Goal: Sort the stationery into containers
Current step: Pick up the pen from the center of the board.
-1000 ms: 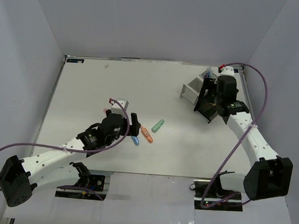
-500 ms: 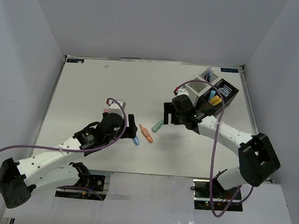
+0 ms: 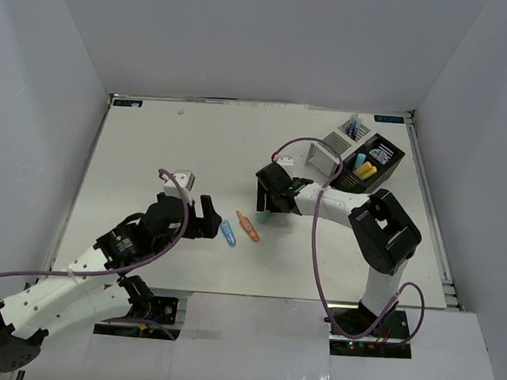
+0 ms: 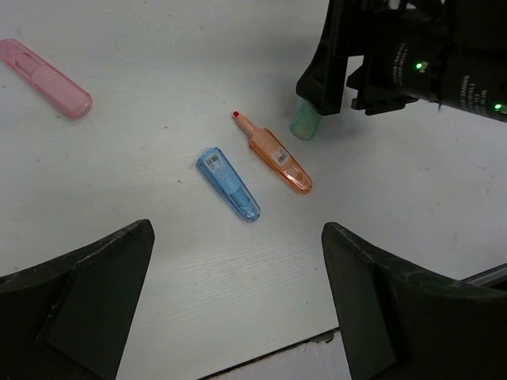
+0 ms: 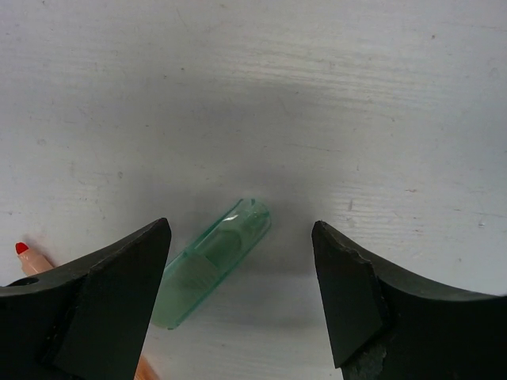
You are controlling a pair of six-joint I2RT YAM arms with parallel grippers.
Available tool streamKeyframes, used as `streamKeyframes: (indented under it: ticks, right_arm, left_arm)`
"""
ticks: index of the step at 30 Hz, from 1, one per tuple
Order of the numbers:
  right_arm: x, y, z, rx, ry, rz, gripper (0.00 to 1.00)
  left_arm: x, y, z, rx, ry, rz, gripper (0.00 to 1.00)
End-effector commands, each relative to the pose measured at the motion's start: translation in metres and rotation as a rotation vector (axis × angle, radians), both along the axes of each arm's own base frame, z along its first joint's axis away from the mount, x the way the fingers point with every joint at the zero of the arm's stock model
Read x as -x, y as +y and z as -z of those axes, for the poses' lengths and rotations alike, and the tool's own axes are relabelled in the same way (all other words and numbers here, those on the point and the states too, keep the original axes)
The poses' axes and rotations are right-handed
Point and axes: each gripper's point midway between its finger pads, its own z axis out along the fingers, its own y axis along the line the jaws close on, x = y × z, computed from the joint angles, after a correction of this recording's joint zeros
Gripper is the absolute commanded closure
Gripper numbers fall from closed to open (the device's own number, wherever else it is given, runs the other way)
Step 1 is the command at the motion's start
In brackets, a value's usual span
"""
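A green marker (image 5: 212, 267) lies flat on the white table, and my right gripper (image 5: 240, 237) hangs open just above it, one finger on each side. From the top the right gripper (image 3: 268, 200) hides most of this marker. An orange marker (image 3: 248, 227) and a blue marker (image 3: 228, 233) lie side by side just ahead of my left gripper (image 3: 210, 219), which is open and empty. A pink marker (image 4: 47, 77) lies further left. The black box (image 3: 387, 150) holds yellow and blue markers and a round roll. The white box (image 3: 328, 153) stands beside it with pens.
The two boxes stand close together at the far right corner. The right arm stretches across the table's middle from right to left. The table's near edge (image 4: 277, 352) lies just below the left gripper. A small pale spot (image 3: 181, 111) lies by the far edge.
My right gripper swung from the black box at the far right down to the green marker at mid-table. My left gripper drew back towards the near left, off the blue marker.
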Motion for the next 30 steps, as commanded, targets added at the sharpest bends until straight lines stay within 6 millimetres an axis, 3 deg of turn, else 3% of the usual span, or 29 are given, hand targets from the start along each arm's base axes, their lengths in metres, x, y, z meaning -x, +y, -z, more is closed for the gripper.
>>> streamKeyframes:
  ticks: [1, 6, 15, 25, 30]
  right_arm:
    - [-0.009, 0.012, -0.006, -0.014, -0.028, 0.056, 0.22]
    - [-0.001, 0.01, 0.011, 0.048, 0.009, 0.054, 0.28]
    - [0.018, 0.001, 0.03, 0.089, 0.063, 0.03, 0.48]
    - [0.009, 0.0, 0.003, 0.09, -0.016, -0.006, 0.9]
    - [0.0, 0.004, -0.013, 0.078, -0.092, -0.066, 0.92]
  left_arm:
    - [0.004, 0.008, -0.013, 0.02, -0.031, -0.009, 0.02]
    - [0.006, 0.016, -0.016, 0.03, -0.06, -0.027, 0.02]
    - [0.008, 0.028, -0.015, 0.036, -0.076, -0.061, 0.02]
    - [0.009, 0.027, -0.013, 0.043, -0.067, -0.064, 0.02]
    - [0.009, 0.027, -0.012, 0.038, -0.063, -0.064, 0.02]
